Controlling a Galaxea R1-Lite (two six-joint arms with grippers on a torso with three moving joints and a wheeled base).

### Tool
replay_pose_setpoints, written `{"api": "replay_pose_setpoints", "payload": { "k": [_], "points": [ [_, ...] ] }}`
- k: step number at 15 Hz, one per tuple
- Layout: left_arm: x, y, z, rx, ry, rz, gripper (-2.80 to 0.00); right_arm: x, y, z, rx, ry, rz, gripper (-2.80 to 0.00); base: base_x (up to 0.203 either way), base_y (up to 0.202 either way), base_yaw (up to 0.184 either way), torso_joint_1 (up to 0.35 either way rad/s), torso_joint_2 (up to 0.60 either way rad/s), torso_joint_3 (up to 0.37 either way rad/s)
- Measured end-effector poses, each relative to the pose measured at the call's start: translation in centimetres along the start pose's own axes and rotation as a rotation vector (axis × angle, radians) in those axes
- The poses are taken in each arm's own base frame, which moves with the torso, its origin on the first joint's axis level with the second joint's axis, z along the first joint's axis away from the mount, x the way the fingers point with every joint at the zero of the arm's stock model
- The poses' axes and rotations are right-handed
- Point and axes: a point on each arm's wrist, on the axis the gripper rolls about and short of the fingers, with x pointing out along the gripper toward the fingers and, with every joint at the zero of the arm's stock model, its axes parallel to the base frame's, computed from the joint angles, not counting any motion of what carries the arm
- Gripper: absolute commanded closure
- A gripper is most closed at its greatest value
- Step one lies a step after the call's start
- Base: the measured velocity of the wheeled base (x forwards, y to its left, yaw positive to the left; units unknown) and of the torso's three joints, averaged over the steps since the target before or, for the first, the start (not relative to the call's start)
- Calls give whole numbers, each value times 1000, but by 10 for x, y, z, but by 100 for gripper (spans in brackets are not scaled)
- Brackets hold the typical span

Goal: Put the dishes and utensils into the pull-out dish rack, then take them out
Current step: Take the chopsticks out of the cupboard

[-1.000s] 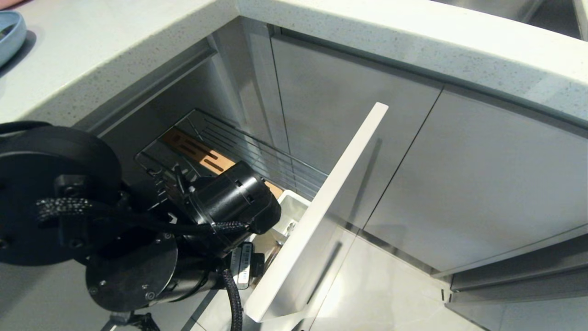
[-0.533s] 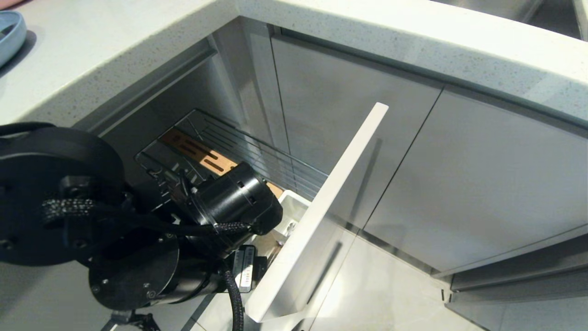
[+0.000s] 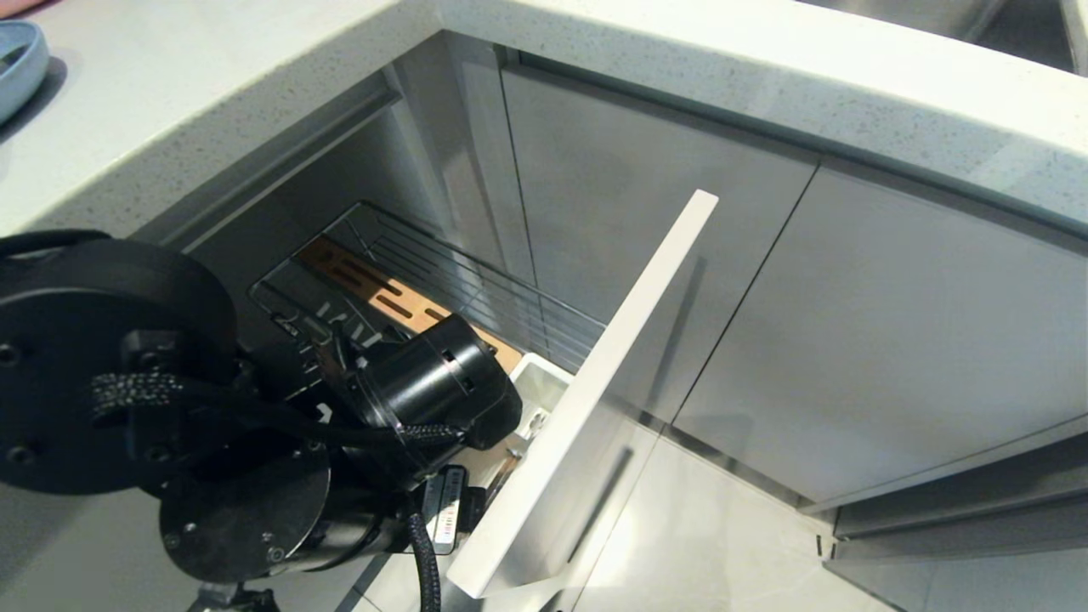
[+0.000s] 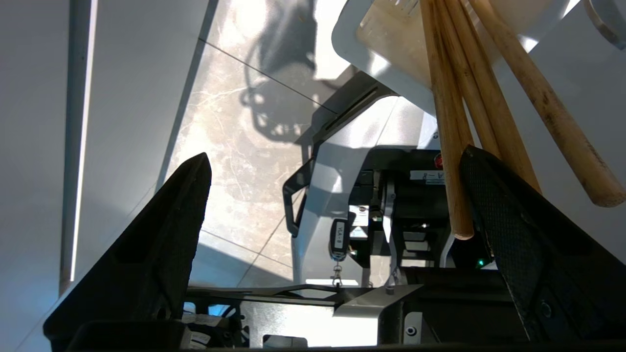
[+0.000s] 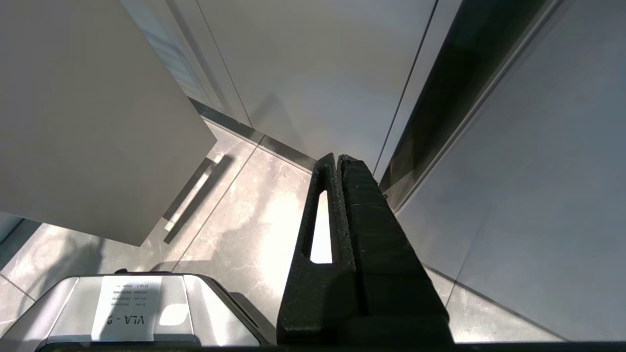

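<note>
The pull-out dish rack [image 3: 442,280] stands drawn out of the corner cabinet, with its chrome wires, wooden strip [image 3: 374,293], white utensil cup [image 3: 544,382] and tall pale front panel [image 3: 620,365]. My left wrist [image 3: 425,382] hangs over the rack beside the cup and hides its own fingers in the head view. Light-wood chopsticks [image 4: 455,112] lean out of the white cup [image 4: 376,54]. My left gripper [image 4: 335,154] is open, and one chopstick end lies just inside one finger [image 4: 513,230]. My right gripper [image 5: 337,159] is shut and parked, pointing at the floor.
A light-blue dish rim [image 3: 17,64] shows on the pale countertop [image 3: 221,93] at the far left. Grey cabinet doors [image 3: 892,340] close the right side. Tiled floor [image 3: 705,527] lies below the front panel, and my own base [image 4: 332,195] stands beneath the left gripper.
My left wrist has dipped slightly toward the front panel, uncovering a little more of the wooden strip. The gripper has stayed open. The right arm has not moved.
</note>
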Motion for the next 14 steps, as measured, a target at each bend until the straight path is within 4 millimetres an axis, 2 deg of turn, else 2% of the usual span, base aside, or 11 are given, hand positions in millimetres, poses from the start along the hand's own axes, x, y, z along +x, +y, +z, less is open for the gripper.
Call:
{"api": "replay_pose_setpoints", "payload": {
  "k": [8, 14],
  "points": [
    [2, 6, 4, -23, -54, 67, -280, 0, 0, 0, 0, 0, 0, 0, 0, 0, 0, 0, 0, 0],
    [-4, 2, 13, -110, -116, -1, -280, 0, 0, 0, 0, 0, 0, 0, 0, 0, 0, 0, 0, 0]
  ]
}}
